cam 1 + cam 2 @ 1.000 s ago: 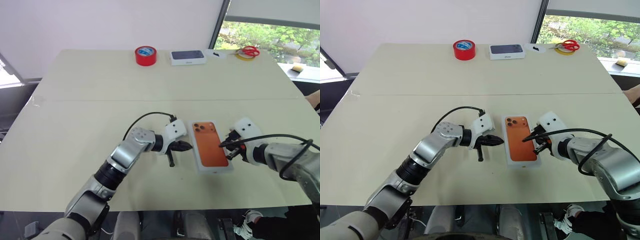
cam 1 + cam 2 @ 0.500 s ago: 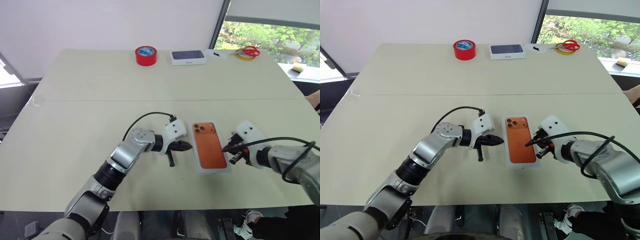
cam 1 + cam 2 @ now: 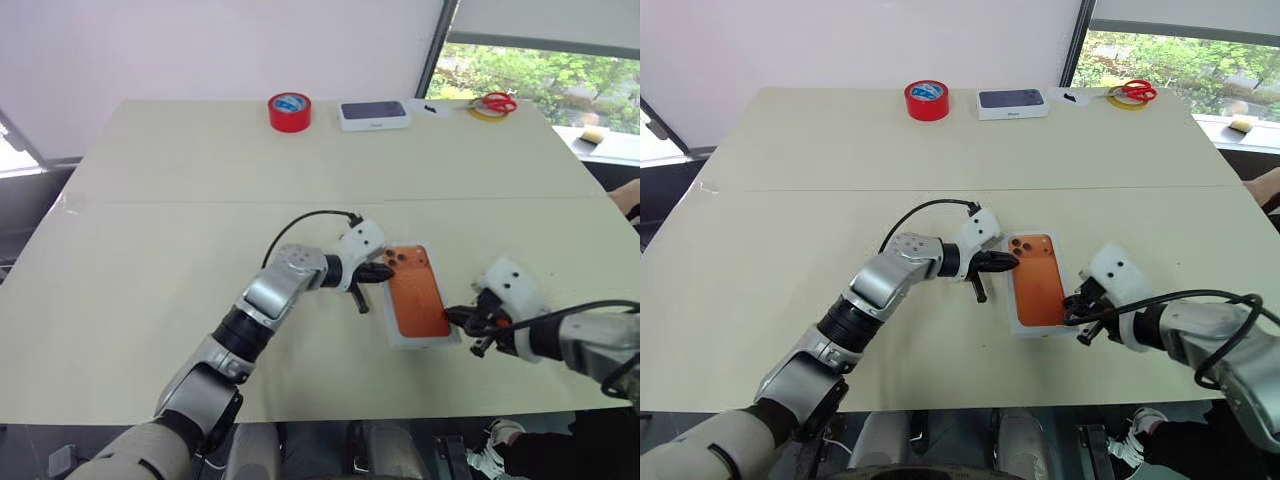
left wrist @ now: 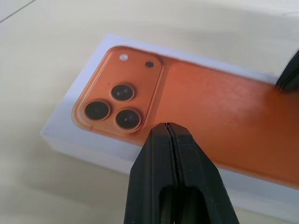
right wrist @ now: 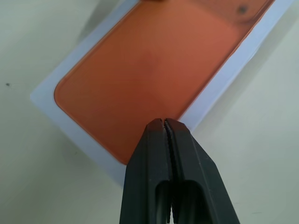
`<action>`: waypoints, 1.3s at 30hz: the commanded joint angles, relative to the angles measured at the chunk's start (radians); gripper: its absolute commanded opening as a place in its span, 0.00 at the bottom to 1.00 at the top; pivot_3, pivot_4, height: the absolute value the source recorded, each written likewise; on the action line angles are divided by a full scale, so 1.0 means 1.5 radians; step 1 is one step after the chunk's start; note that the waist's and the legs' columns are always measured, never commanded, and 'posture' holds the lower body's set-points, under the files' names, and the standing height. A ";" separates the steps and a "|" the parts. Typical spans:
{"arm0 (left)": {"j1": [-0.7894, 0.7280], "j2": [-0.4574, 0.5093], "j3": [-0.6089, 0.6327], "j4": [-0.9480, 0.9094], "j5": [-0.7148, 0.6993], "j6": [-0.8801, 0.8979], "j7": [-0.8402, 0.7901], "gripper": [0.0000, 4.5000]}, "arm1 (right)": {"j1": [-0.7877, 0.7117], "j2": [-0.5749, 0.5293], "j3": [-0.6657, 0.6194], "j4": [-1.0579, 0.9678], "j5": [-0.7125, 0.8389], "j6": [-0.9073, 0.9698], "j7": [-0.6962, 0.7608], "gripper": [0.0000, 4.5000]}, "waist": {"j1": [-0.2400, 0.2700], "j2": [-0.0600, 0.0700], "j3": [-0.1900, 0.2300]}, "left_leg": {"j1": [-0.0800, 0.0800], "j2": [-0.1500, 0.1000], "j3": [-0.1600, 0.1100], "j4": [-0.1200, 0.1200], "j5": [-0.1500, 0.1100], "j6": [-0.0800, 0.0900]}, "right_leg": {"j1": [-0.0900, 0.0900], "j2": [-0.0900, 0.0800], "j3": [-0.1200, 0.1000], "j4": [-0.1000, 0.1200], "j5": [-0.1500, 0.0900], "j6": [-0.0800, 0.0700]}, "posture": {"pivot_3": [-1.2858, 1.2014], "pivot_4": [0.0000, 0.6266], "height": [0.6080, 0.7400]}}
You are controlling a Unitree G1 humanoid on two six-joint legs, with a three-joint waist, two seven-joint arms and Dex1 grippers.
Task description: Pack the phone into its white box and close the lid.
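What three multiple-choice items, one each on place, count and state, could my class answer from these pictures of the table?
1. Where does the red tape roll lie?
A. at the table's far edge, left of the dark-topped white box
B. on the lid
C. beside the right end effector

2. How many large lenses show in the phone picture printed on the lid?
A. one
B. three
C. five

3. How do the left end effector's fingers stand?
A. wide open
B. clamped on the tape
C. shut, holding nothing

Answers: 1 A, the roll sits far back next to that box. 2 B, the left wrist view shows three dark lenses. 3 C, the fingers meet with nothing between.
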State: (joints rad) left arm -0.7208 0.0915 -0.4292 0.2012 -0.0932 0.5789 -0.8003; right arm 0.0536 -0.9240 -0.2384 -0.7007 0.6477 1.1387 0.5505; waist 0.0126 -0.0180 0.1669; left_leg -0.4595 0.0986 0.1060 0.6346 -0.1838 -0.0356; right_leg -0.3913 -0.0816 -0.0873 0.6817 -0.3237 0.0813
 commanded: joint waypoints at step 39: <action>0.242 0.341 0.428 -0.148 -0.134 -0.024 0.071 0.00 | -0.128 0.103 -0.040 0.251 -0.103 -0.295 0.030 0.01 | 0.000 0.000 0.000 | 0.001 0.000 0.001 -0.001 0.000 0.000 | 0.000 0.000 0.000 0.000 0.000 0.000 | 0.52 0.24 0.93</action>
State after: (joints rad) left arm -0.3477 0.5863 0.1952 0.0164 -0.2770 0.5551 -0.6965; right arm -0.1277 -0.7647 -0.2791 -0.2842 0.4943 0.7102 0.5986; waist 0.0120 -0.0182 0.1667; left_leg -0.4587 0.0991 0.1080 0.6333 -0.1835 -0.0362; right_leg -0.3916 -0.0818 -0.0874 0.6823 -0.3237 0.0813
